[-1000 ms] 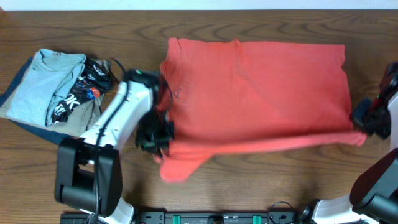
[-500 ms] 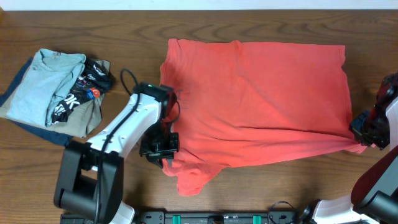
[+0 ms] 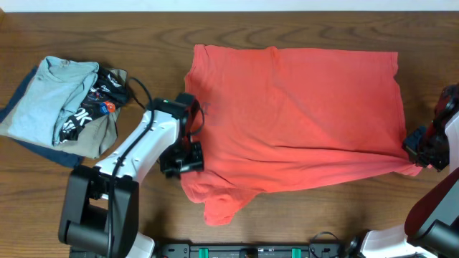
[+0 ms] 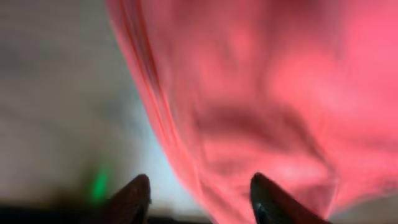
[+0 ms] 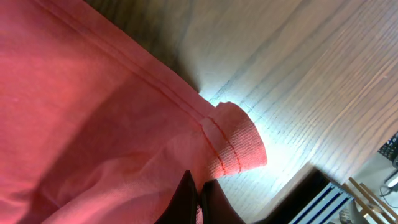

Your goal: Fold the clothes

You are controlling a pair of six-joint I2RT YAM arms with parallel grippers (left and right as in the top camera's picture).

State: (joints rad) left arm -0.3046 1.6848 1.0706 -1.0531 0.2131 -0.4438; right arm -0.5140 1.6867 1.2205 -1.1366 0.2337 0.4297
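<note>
The dark wooden table (image 3: 301,215) carries the coral-red short-sleeved cotton T-shirt (image 3: 301,107), spread wide with its long axis running side to side, from one gripper across to the other. Well off to the outer side of my left fingers sit a light grey-blue folded shirt (image 3: 50,100) and a black garment with white print (image 3: 97,107), both apart from the job.

My left arm leans forward and inward, wrist tipped down over the T-shirt's left edge. The left gripper (image 3: 181,158) is spread, and its fingers (image 4: 134,196) straddle the cloth edge without pinching it. The blurred red fabric lies ahead of them and toward the inner finger.

The right gripper (image 3: 423,149) is low at the near right corner, clamped on the hem, which bunches just beyond its fingertips (image 5: 214,205). I judge the left arm must regrip first.
</note>
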